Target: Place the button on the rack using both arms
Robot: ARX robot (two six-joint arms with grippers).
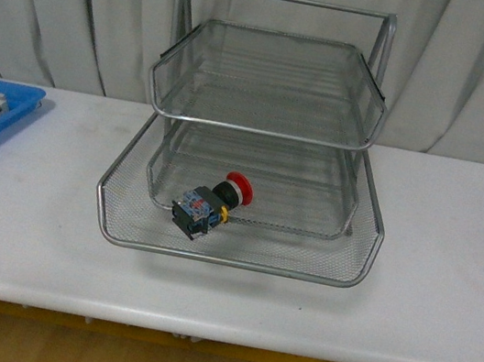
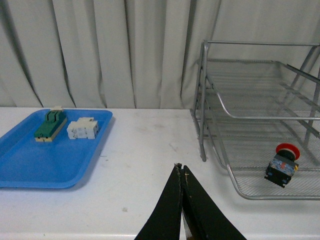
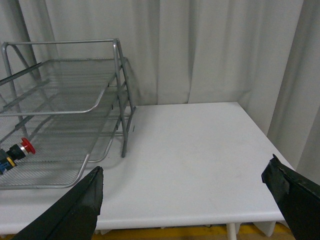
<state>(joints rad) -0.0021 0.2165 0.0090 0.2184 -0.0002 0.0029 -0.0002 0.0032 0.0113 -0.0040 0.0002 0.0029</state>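
closest in, the left gripper (image 2: 180, 168) hangs high over the white table (image 2: 145, 145), its two black fingers (image 2: 167, 210) pressed flat against each other with nothing between them. the right gripper (image 3: 184, 172) is spread wide and empty, one dark finger at each lower corner of its wrist view and bare tabletop between them. neither arm shows in the front view.

out past the left gripper, the rack (image 2: 202, 100) stands on the table with its two wire-mesh trays stacked in the silver frame. the lower tray reaches further forward than the one above it. the button (image 2: 282, 162) lies on its side in that lower tray, toward its front left part, well apart from both grippers. its dark blocky body faces the tray's front rim and the red cap points back and to the right.

further to the left, near the table's end, sits a flat blue tray (image 2: 45, 167). in it a green-topped block (image 2: 50, 125) and a white block (image 2: 82, 128) lie side by side. pale curtains (image 2: 100, 50) hang behind everything.
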